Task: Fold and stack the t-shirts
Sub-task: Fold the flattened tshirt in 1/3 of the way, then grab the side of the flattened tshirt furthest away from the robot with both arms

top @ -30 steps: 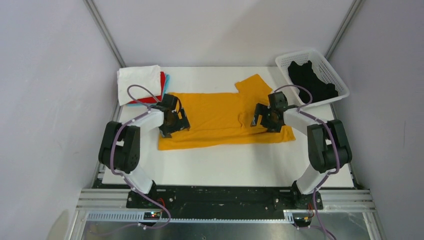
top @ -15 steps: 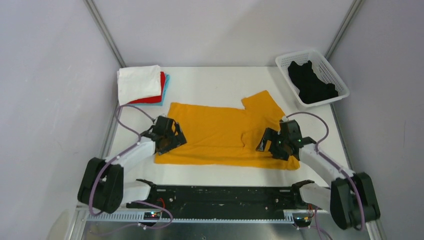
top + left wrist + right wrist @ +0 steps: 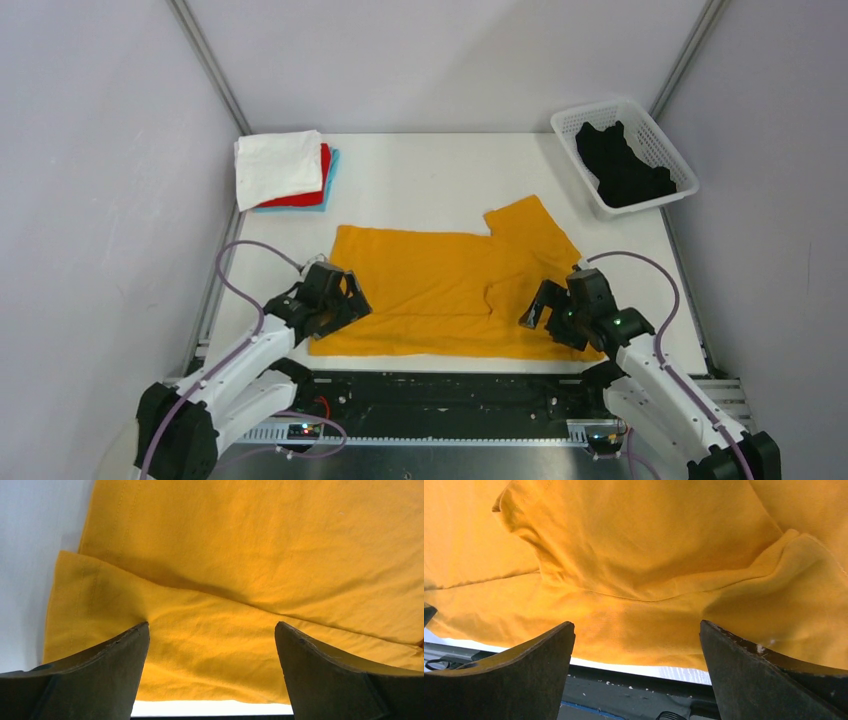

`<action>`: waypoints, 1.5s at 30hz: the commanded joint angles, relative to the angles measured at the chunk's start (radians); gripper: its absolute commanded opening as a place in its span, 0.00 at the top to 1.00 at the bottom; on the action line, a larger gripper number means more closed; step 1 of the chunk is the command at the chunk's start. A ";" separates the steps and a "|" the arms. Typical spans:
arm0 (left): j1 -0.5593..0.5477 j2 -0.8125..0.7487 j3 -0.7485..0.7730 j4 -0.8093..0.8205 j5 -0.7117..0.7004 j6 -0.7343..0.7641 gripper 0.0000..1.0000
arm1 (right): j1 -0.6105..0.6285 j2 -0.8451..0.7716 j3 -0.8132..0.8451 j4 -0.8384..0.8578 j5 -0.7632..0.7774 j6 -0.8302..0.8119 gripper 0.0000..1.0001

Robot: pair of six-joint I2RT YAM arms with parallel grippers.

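The mustard-yellow t-shirt point(image 3: 440, 290) lies flat, folded lengthwise, at the table's near edge, with one sleeve point(image 3: 525, 225) sticking out at the far right. My left gripper point(image 3: 338, 302) is open over the shirt's near-left corner, and the left wrist view shows its jaws wide apart over yellow cloth point(image 3: 250, 555). My right gripper point(image 3: 550, 318) is open over the near-right corner, its jaws wide apart above the hem point(image 3: 634, 545). Neither grips cloth. White point(image 3: 275, 165), red point(image 3: 324, 160) and light-blue point(image 3: 334, 166) folded shirts are stacked at the far left. A black shirt point(image 3: 625, 170) lies in the basket.
The white lattice basket point(image 3: 572, 118) stands at the far right corner. The shirt's near hem lies almost at the table's front edge, next to the black base rail point(image 3: 440, 392), which also shows in the right wrist view point(image 3: 624, 690). Grey walls enclose the table.
Both arms drew back toward the near edge. The yellow shirt slid with them from mid-table to the front edge.
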 commanded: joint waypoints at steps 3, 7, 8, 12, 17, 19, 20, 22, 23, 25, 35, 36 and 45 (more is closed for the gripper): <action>-0.005 0.010 0.170 -0.105 -0.041 0.041 0.00 | 0.001 0.052 0.168 0.005 0.087 -0.078 0.01; 0.038 0.129 0.339 -0.103 -0.152 0.097 0.00 | -0.032 0.151 0.293 0.122 0.143 -0.167 0.01; 0.057 0.161 0.400 -0.103 -0.159 0.116 0.00 | -0.045 0.192 0.311 0.176 0.151 -0.177 0.01; 0.171 0.377 0.593 -0.093 -0.174 0.179 0.00 | -0.200 0.340 0.374 0.449 0.042 -0.187 0.01; 0.265 0.729 0.869 -0.092 -0.095 0.247 0.00 | -0.246 0.669 0.568 0.532 -0.017 -0.244 0.01; 0.294 0.841 0.956 -0.093 -0.081 0.258 0.00 | -0.254 0.763 0.658 0.509 -0.035 -0.268 0.01; 0.313 0.909 0.982 -0.093 -0.069 0.264 0.00 | -0.261 0.786 0.694 0.510 -0.043 -0.273 0.01; 0.332 0.995 1.052 -0.103 -0.045 0.266 0.00 | -0.273 0.836 0.714 0.525 -0.059 -0.270 0.01; 0.336 1.019 1.088 -0.104 -0.031 0.265 0.00 | -0.277 0.855 0.715 0.540 -0.062 -0.264 0.01; 0.338 1.085 1.129 -0.109 -0.031 0.263 0.01 | -0.293 0.879 0.718 0.556 -0.080 -0.245 0.01; 0.338 1.178 1.196 -0.159 -0.034 0.247 0.19 | -0.304 0.910 0.719 0.566 -0.134 -0.230 0.01; 0.338 1.177 1.192 -0.169 -0.036 0.242 0.19 | -0.304 0.908 0.719 0.561 -0.136 -0.230 0.01; 0.318 1.169 1.168 -0.174 -0.016 0.147 0.19 | -0.303 0.893 0.720 0.516 -0.196 -0.223 0.01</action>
